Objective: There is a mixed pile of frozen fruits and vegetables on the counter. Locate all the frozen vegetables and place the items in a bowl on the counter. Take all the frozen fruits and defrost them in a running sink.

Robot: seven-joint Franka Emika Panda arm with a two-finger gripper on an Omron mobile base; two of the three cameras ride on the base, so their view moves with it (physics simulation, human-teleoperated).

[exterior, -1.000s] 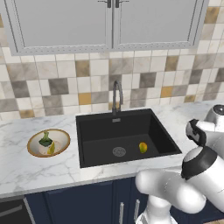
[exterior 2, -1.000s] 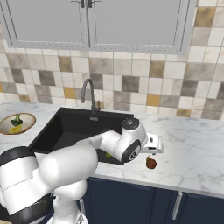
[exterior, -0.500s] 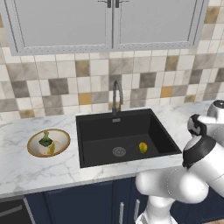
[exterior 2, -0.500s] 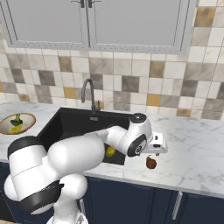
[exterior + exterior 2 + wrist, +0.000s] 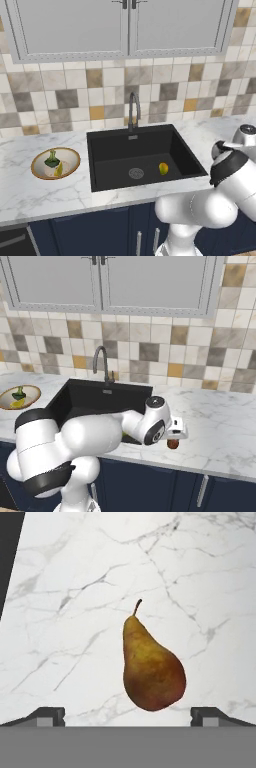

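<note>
From the left base view, the bowl (image 5: 55,163) sits at middle left on the counter (image 5: 30,195) with the dark-green lump (image 5: 52,160) and the slim yellowish piece (image 5: 59,170) already inside it, and the yellow-green fruit (image 5: 163,168) lies on the floor of the black sink (image 5: 120,145), right of the drain (image 5: 136,173) and the gooseneck tap (image 5: 132,107); no water is visible from it, so I can't tell whether it is running. Over to the right base view: the arm bends low across the centre of the frame and the gripper (image 5: 174,437) hangs just above the brown pear (image 5: 172,444) on the marble near the front edge, right of the basin. Now the hand view, and here's the pear (image 5: 151,669) lying dead centre, stem pointing to the top of the frame, with both dark fingertips (image 5: 46,716) spread wide apart at the bottom corners and nothing between them yet. The danger, as I judge it: that rounded, tapering body could roll or squirt out if the jaws close off-centre or near the narrow neck, and the counter edge is close. Nothing stands around the pear; the open marble leaves the approach free, though the sink's dark wall (image 5: 10,557) shows at the upper left.
</note>
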